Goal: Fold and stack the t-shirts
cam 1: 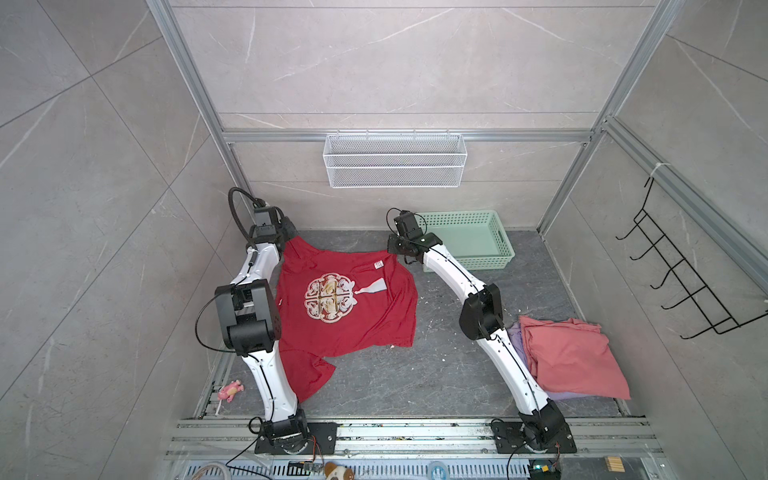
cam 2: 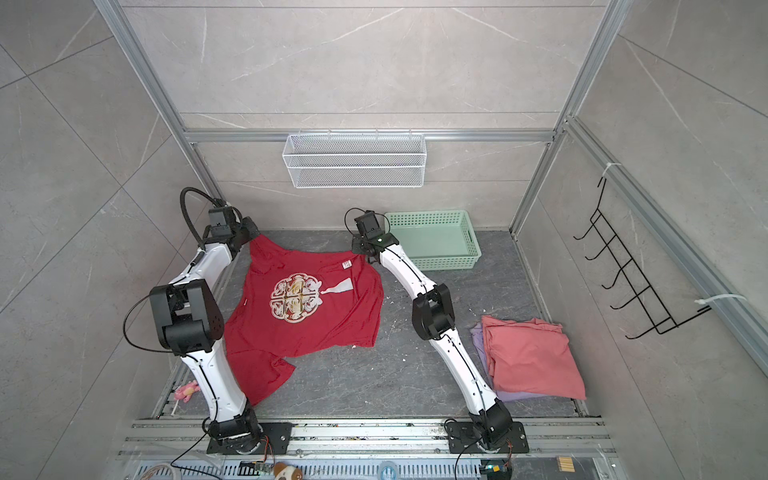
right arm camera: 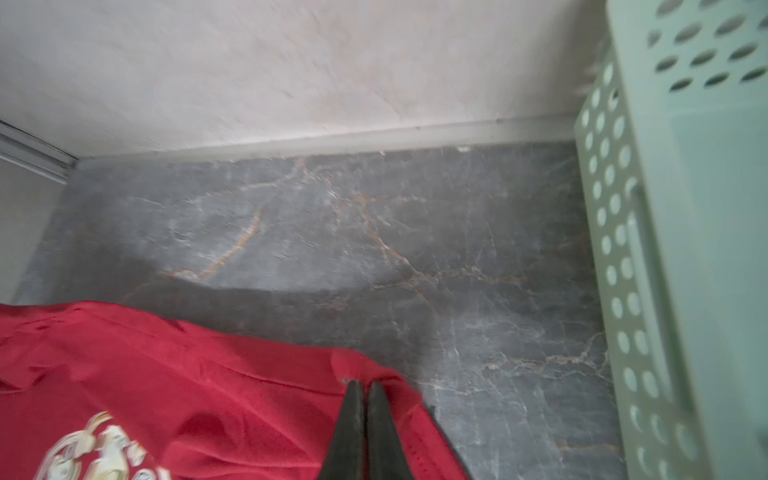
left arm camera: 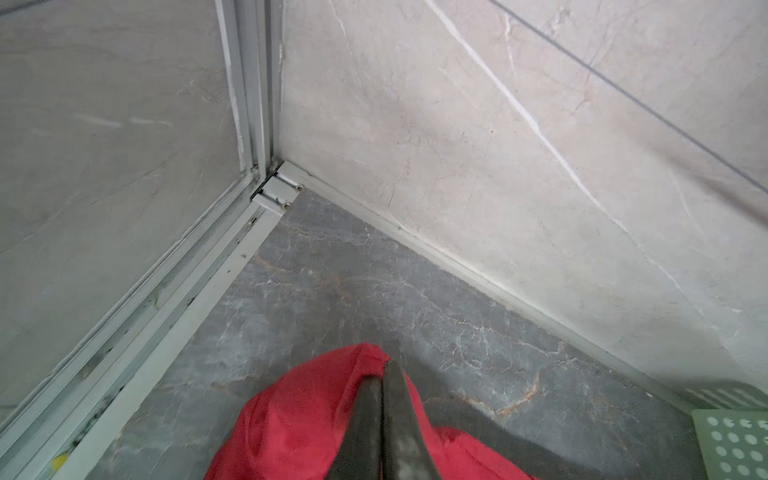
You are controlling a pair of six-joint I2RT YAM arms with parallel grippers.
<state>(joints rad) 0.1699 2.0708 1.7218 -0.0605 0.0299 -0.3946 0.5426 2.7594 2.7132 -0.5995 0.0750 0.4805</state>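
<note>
Setting: grey marble-look walls are boxing in a dark stone tabletop (cam 1: 436,374), and a white wire basket (cam 1: 395,166) is hanging on the back wall.
Red t-shirt (cam 1: 345,316): it's lying chest-up and pretty wrinkly over the left half of the tabletop. One sleeve is trailing toward the near edge, beside the left arm.
Print (cam 1: 328,298): the white-and-gold medallion is facing up around the middle of the shirt.
Left gripper (left arm camera: 381,372): it's squeezing its jaws together on a bunched-up bit of the red cloth, right by the far-left corner.
Right gripper (right arm camera: 360,384): it's also pressing its jaws tight, pinching the red shirt's far hem about midway along the far edge.
Mint-green basket (cam 1: 478,262): it's sitting against the far edge, right of the middle, just beside the right gripper.
Salmon-pink t-shirt (cam 1: 573,357): it's lying folded at the near-right corner, on top of the lavender one.
Lavender t-shirt (cam 1: 515,338): it's peeking out from under the pink shirt along two sides.
Pink toy (cam 1: 230,390): it's lying off the tabletop, just past the left edge near the near-left corner.
</note>
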